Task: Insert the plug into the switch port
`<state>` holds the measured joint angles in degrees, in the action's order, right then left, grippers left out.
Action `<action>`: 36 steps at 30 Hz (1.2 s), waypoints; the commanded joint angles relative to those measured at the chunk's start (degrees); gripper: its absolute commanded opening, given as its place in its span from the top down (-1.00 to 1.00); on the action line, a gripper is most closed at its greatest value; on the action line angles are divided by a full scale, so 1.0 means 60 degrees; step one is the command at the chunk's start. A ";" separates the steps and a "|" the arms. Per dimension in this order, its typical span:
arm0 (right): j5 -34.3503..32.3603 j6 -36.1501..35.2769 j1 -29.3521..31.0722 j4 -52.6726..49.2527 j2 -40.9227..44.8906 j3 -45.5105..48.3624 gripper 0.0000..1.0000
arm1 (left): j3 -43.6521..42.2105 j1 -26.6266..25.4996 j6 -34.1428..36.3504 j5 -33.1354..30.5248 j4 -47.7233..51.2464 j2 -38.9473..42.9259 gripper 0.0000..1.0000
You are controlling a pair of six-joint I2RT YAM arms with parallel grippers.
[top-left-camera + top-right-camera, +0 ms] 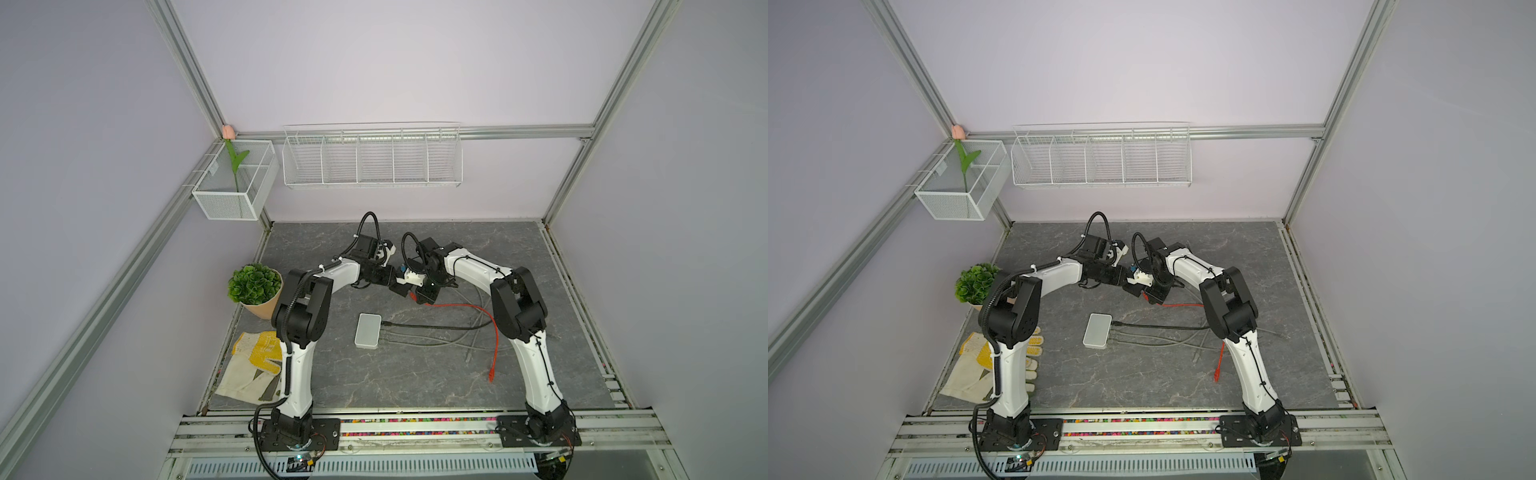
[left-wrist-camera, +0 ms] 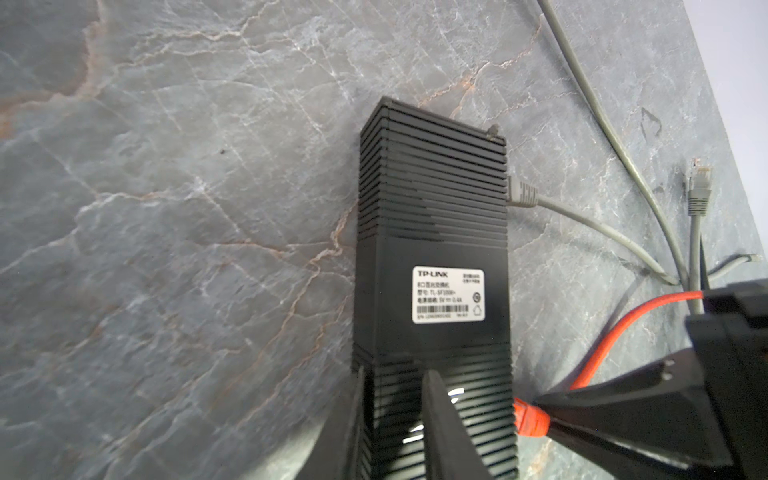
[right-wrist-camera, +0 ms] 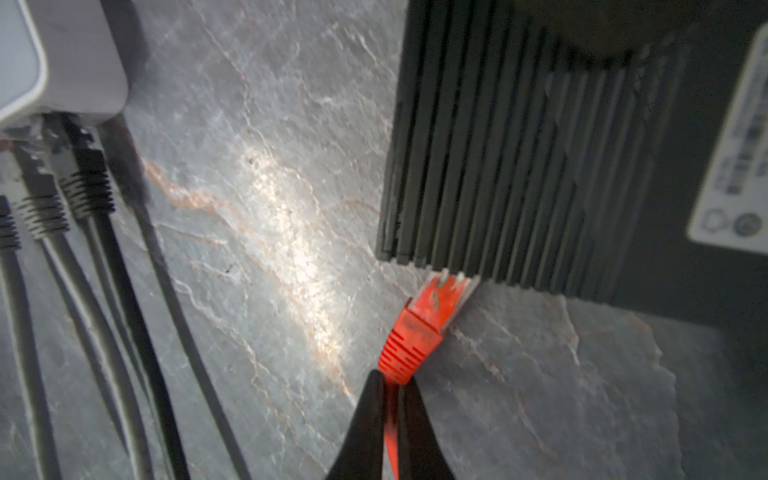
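Left tool (image 2: pixel 395 374) clamped across one end of the black switch (image 2: pixel 432 216), label face toward the wrist camera. A grey cable (image 2: pixel 521 193) is plugged into the switch's side. Right tool (image 3: pixel 390 378) pinched together on the red cable (image 3: pixel 390 415), just behind the boot of the red plug (image 3: pixel 428 316). Plug's clear tip touches the switch's ribbed edge. The port mouth is hidden, so cannot tell whether the tip has entered. In both top views the two tools meet over the middle of the worktop (image 1: pixel 415 374), beyond the white hub (image 1: pixel 368 330). Handling, as judged: plug is small, light, hard plastic, with a thin latch tab that could snap if levered. Boot looks rubbery and should give a little. Cable is limp, so a hold far back would let the tip droop and wander. Best hold is at the boot, close to the tip, square to the port. Switch is likely a light hollow box. Its ribbed sides offer purchase, but it may pivot in a narrow clamp when pushed.
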<state>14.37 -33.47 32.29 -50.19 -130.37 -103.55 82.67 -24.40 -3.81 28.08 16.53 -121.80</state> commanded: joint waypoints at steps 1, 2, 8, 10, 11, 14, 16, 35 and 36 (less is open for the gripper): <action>0.1074 -0.0194 0.0146 0.2455 0.0521 0.0465 0.81 | -0.0462 -0.0506 0.0247 0.0484 0.1708 -0.0614 0.53; 0.1105 -0.0185 0.0120 0.2604 0.0623 0.0634 0.81 | -0.0523 -0.0414 0.0240 0.0586 0.1644 -0.0560 0.52; 0.1554 -0.0295 0.0188 0.2292 0.0692 0.0517 0.80 | -0.0204 -0.0370 0.0626 0.0446 0.2285 -0.0563 0.52; 0.1617 -0.0281 0.0198 0.2261 0.0731 0.0604 0.79 | -0.0150 -0.0322 0.0671 0.0310 0.2405 -0.0543 0.52; 0.1544 -0.0245 0.0193 0.2266 0.0765 0.0676 0.79 | -0.0153 -0.0285 0.0665 0.0275 0.2421 -0.0518 0.51; 0.1346 -0.0068 0.0104 0.2414 0.1011 0.1101 0.78 | -0.0175 -0.0075 0.0619 0.0188 0.2397 -0.0408 0.49; 0.1124 0.0130 0.0014 0.2620 0.1265 0.1491 0.78 | -0.0138 0.0065 0.0574 0.0120 0.2388 -0.0313 0.44; -0.0268 0.0848 -0.0478 0.2398 0.2187 0.2343 0.79 | 0.1023 0.0424 0.0248 -0.0369 0.2796 -0.0063 0.31; -0.0191 0.0826 -0.0463 0.2390 0.2188 0.2373 0.79 | 0.1043 0.0420 0.0233 -0.0373 0.2806 -0.0085 0.31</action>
<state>12.45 -28.93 29.10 -35.33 -118.87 -90.63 87.35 -22.13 -2.72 27.22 30.35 -121.62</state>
